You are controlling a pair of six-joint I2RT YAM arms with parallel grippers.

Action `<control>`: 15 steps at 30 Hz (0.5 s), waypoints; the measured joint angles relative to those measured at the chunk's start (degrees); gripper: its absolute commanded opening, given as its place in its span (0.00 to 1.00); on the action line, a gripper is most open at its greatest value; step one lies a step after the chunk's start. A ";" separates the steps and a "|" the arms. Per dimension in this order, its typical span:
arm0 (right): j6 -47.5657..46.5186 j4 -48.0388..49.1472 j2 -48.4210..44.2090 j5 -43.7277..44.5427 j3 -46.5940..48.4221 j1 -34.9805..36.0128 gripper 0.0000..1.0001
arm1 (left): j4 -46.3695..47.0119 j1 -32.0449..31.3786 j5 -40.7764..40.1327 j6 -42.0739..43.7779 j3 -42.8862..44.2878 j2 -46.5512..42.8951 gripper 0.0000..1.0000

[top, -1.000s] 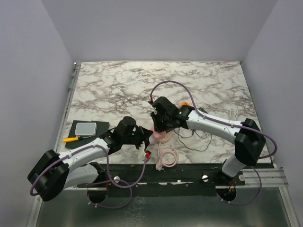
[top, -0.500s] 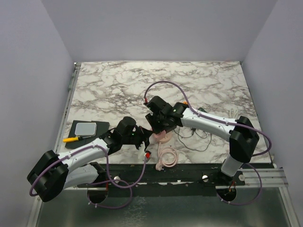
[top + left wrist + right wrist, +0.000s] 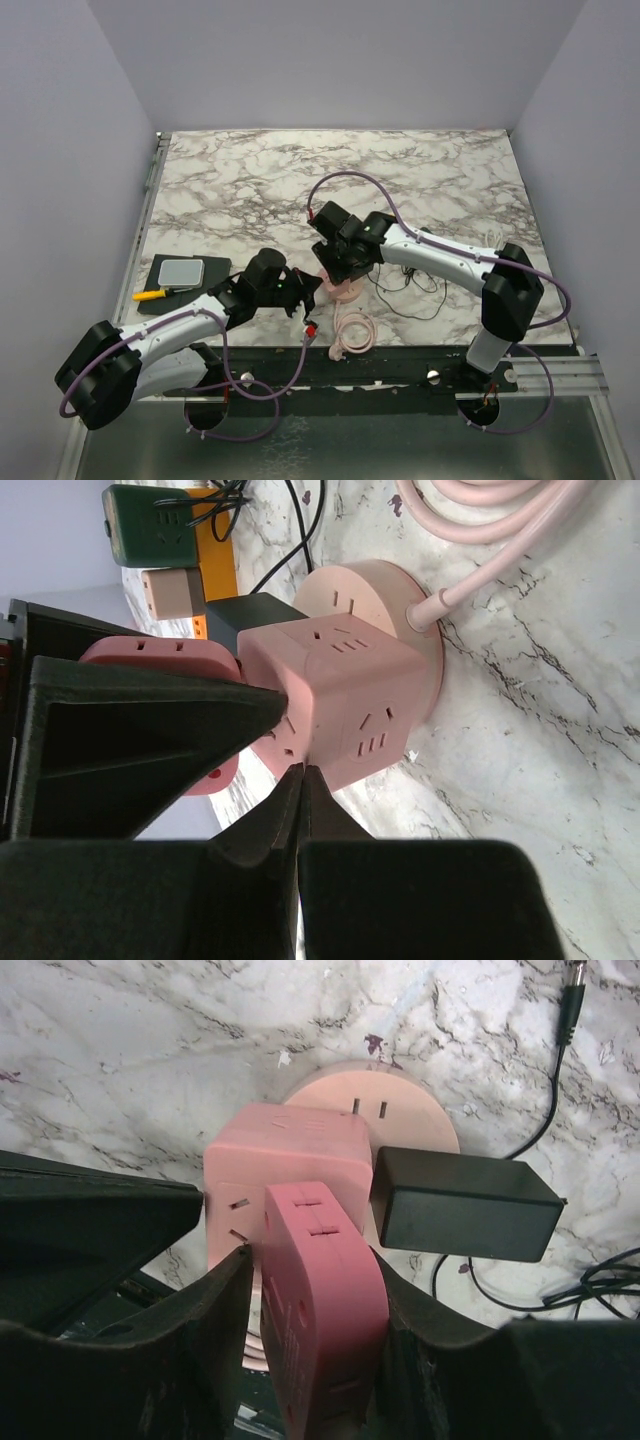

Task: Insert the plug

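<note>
A pink cube socket (image 3: 285,1150) stands on a round pink base (image 3: 400,1110). A darker pink flat plug (image 3: 320,1290) sits against the cube's side face, and a black adapter (image 3: 465,1205) is plugged in beside it. My right gripper (image 3: 315,1260) straddles the pink plug, open, with a gap showing at the left finger. My left gripper (image 3: 302,772) is shut on nothing, its tips pressed against the cube's (image 3: 345,705) lower corner. From above, both grippers meet at the cube (image 3: 345,288) near the table's front edge.
A coiled pink cable (image 3: 352,333) runs from the base towards the front edge. Thin black wires (image 3: 410,290) lie right of the socket. A green adapter (image 3: 150,525) and a beige one (image 3: 172,593) lie beyond. A grey device (image 3: 183,270) and yellow tool (image 3: 150,295) sit front left.
My right jaws have widened off the pink plug, and the right wrist has shifted slightly left. The left gripper has stayed shut against the cube.
</note>
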 measured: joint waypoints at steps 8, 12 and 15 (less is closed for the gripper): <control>0.02 -5.31 0.79 -0.04 1.92 -0.09 0.47 | -0.13 0.00 0.00 1.03 -0.83 -0.39 0.00; 0.00 -7.34 1.64 -0.04 4.44 -0.09 0.46 | -0.17 0.00 0.00 1.55 -1.05 -0.50 0.00; -0.02 -8.00 1.75 -0.02 6.45 -0.09 0.44 | -0.17 0.00 0.00 1.73 -1.14 -0.52 0.00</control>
